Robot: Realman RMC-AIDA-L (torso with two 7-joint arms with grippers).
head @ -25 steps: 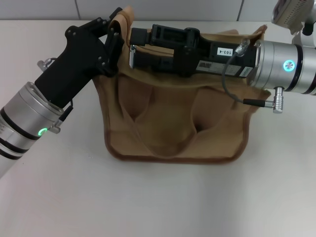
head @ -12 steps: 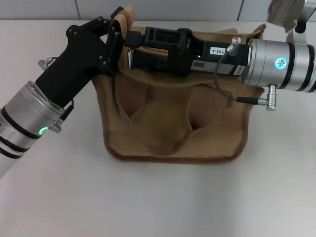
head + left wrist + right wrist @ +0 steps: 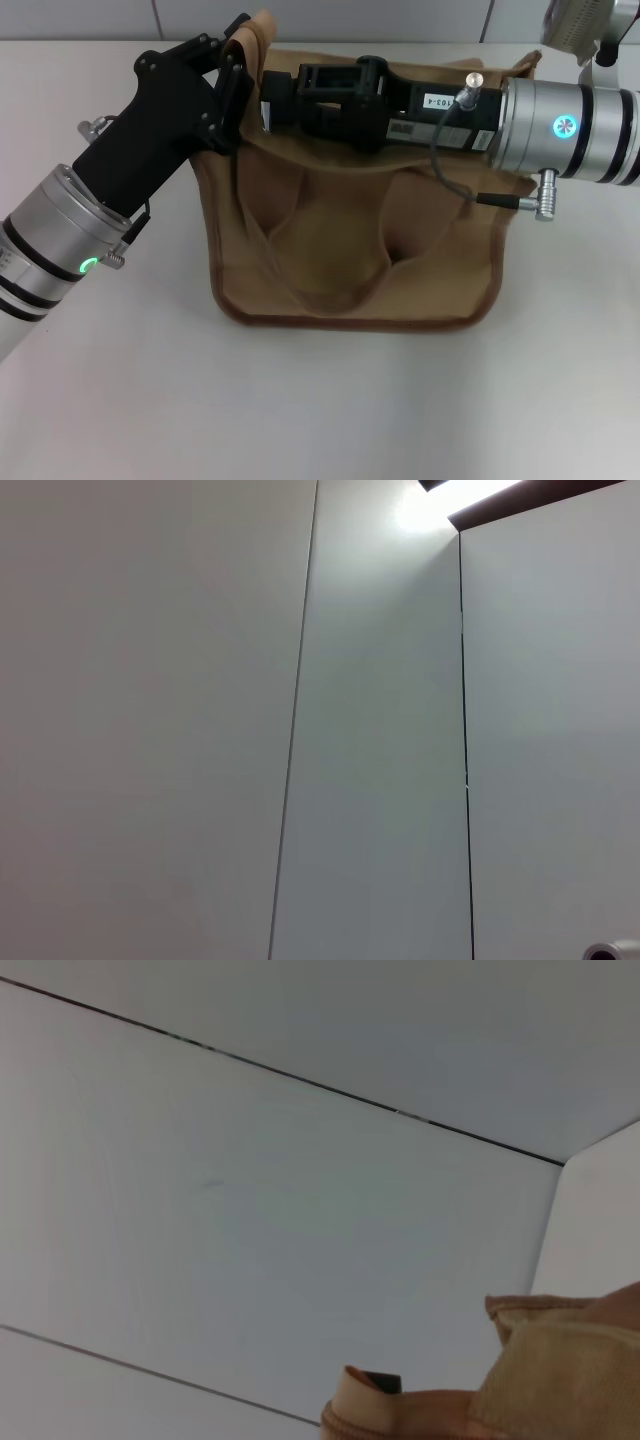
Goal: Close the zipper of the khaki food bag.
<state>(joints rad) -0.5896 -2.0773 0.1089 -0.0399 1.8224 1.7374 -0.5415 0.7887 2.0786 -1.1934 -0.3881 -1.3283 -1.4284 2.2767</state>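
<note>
The khaki food bag (image 3: 340,250) lies on the white table, its handles (image 3: 330,295) looping over the front. My left gripper (image 3: 238,55) is at the bag's back left corner, shut on a tan fabric flap there. My right gripper (image 3: 270,100) lies along the bag's top edge, reaching left. Its fingertips are about half open and closing, close to the left gripper. The zipper line is hidden under the right gripper. The right wrist view shows only a bit of the bag's fabric (image 3: 545,1380) against the wall.
The white table (image 3: 300,400) extends in front of and beside the bag. A tiled wall runs behind the bag. The right arm's cable and plug (image 3: 540,205) hang over the bag's right side. The left wrist view shows only wall panels.
My right arm has shifted a little to the left along the bag's top and rolled slightly. The left gripper and the bag's corner have stayed put.
</note>
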